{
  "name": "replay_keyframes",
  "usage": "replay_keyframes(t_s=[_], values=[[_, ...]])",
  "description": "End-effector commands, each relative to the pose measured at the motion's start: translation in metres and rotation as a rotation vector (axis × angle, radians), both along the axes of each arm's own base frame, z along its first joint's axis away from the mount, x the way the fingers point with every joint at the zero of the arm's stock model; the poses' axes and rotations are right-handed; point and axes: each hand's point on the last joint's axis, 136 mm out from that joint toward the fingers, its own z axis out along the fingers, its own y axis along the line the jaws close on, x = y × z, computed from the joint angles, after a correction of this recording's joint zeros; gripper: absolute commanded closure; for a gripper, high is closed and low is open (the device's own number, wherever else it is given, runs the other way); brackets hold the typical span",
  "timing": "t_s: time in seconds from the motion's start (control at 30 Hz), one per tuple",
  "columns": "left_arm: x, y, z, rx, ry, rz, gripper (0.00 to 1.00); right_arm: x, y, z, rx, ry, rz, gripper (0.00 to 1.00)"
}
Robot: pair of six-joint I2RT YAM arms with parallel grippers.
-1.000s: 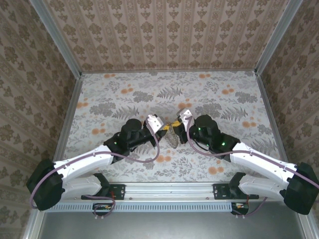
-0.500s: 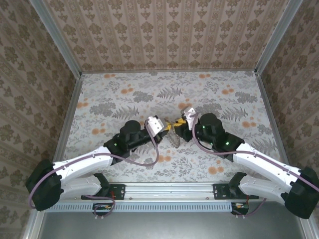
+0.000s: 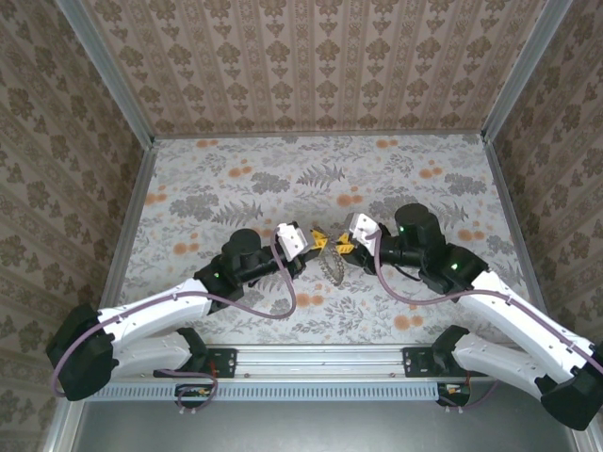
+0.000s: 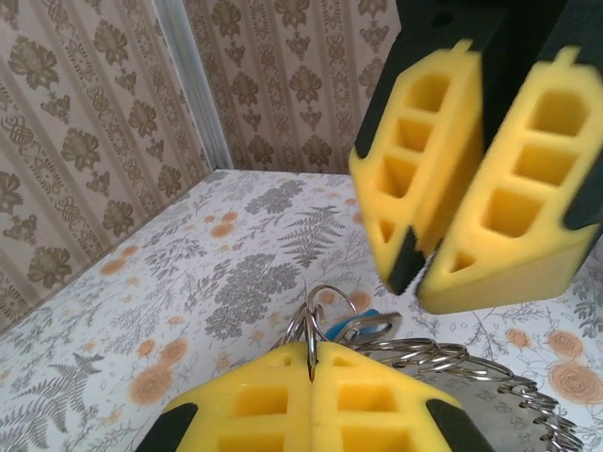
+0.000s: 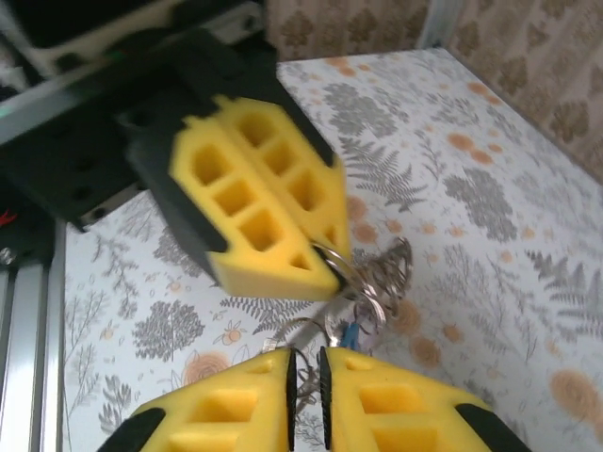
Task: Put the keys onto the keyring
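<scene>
Both arms stretch high over the counter point(image 3: 236, 179), their tips meeting near its middle. The left end effector point(image 4: 311, 363) is clamped on a thin keyring point(image 4: 325, 299), with the keys point(image 3: 330, 266) bunched just below. The right end effector point(image 5: 303, 377) faces it, its pads barely apart; whether it grips anything cannot be told.

Dull grey-brown keys point(image 3: 330, 266), strung on silver rings in a curved, comb-like bunch, mid-table, fanning toward five o'clock.
</scene>
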Motion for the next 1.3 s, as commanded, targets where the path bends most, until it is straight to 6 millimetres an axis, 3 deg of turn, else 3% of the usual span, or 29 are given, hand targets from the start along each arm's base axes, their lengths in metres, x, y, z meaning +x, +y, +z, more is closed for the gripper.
replay_keyframes(t_s=[0.0,0.4,0.57,0.77,1.03,1.27], values=[[-0.012,-0.002,0.026,-0.073,-0.062,-0.063,1.00,-0.020,-0.001,0.007,-0.047,-0.058,0.120,0.85],[-0.030,-0.012,0.028,-0.067,-0.075,-0.191,1.00,-0.017,-0.005,0.017,-0.097,-0.152,0.137,0.89],[-0.033,-0.016,0.030,-0.063,-0.078,-0.221,1.00,-0.018,-0.002,0.018,-0.092,-0.146,0.155,0.85],[-0.034,-0.020,0.034,-0.071,-0.083,-0.243,1.00,-0.020,0.002,0.008,-0.095,-0.104,0.177,0.85],[-0.041,-0.021,0.045,-0.124,-0.126,-0.287,1.00,-0.019,-0.005,-0.022,-0.160,-0.063,0.156,0.84],[-0.045,-0.018,0.048,-0.162,-0.163,-0.293,1.00,-0.018,-0.010,-0.025,-0.162,-0.062,0.124,0.78]])
